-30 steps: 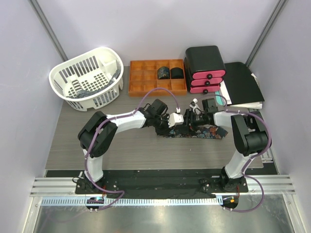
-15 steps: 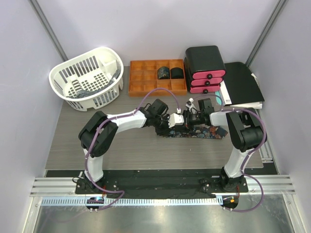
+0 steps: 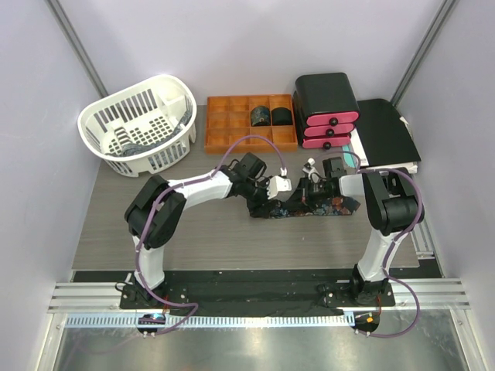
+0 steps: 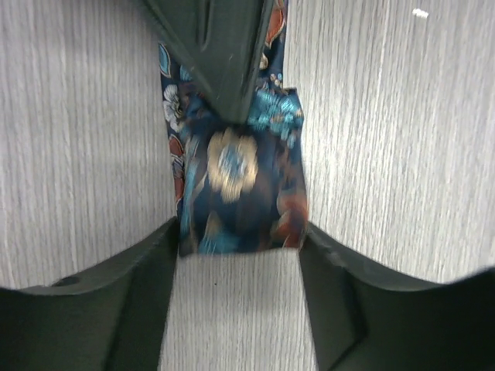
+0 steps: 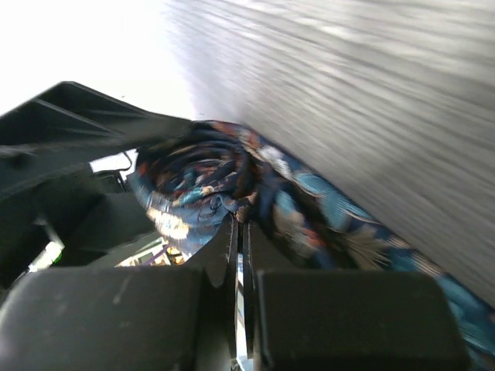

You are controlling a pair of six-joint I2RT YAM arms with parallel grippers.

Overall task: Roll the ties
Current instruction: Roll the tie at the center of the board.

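A flowered navy tie (image 3: 336, 207) is laid flat on the table (image 3: 201, 239), in front of the orange tray (image 3: 232, 131) and towards that tray's right end. One end of it is wound into a short roll (image 4: 240, 189), and the unrolled length is stretched away from the roll, out past the tray's right end.

The left gripper (image 3: 266, 209) is brought in low over the table in front of the tray. In the left wrist view its two fingers (image 4: 124, 294) are seen spread about as wide as the tie. The roll is held between them, and each edge of the fabric is touched by a fingertip.

The right gripper (image 3: 308, 198) is set just beyond the left one, also in front of the tray's right end. In the right wrist view its jaws are seen drawn almost together, with only a thin slit left between them. The tips (image 5: 232, 232) are pressed into the spiral of the roll, where a fold of fabric appears to be pinched. From the left wrist the same pair is seen as one dark wedge (image 4: 228, 93) lying along the tie and pointing into the roll.

Two finished rolled ties (image 3: 261, 116) are kept side by side in neighbouring back-row compartments towards the right end of the tray.
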